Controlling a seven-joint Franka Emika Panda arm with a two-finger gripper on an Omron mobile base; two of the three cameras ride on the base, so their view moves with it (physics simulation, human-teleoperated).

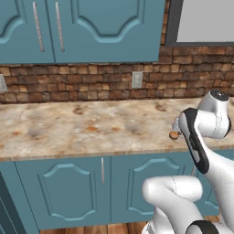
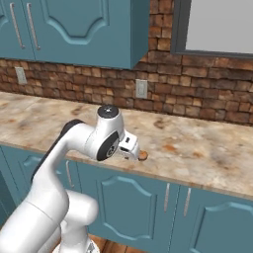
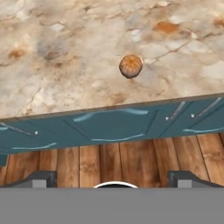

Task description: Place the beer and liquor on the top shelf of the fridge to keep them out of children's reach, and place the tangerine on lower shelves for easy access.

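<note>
Tangerine (image 3: 131, 66) sits on the counter (image 3: 65, 65), upper centre-right of the hand view: small, round, orange-tan, dull skin with a paler patch on top and a thin dark shadow under it. It lies near the counter's front edge but not on it, with bare stone on every side. In the left base view the fruit (image 1: 173, 135) shows as a small orange spot at centre right, partly hidden behind the arm's wrist; in the right base view it (image 2: 143, 155) peeks out just right of the hand, close to the front edge. Counter is mottled beige and cream stone with rusty blotches and fine veins, flat and polished, running wide across both base views. Below it, teal cabinet doors (image 1: 64, 192) with arched raised panels and slim metal bar handles; matching upper cabinets (image 1: 91, 27) at top left. Back wall is rough red-brown brick (image 1: 91, 84) with a pale outlet plate (image 1: 136, 79). Wood plank floor (image 3: 131, 157) shows in the lower half of the hand view. Gripper (image 3: 113, 179) hangs over the counter, near the front edge, close beside the fruit; its two dark fingertips (image 3: 41, 178) stand far apart at the bottom corners, jaws wide with nothing between them.
</note>
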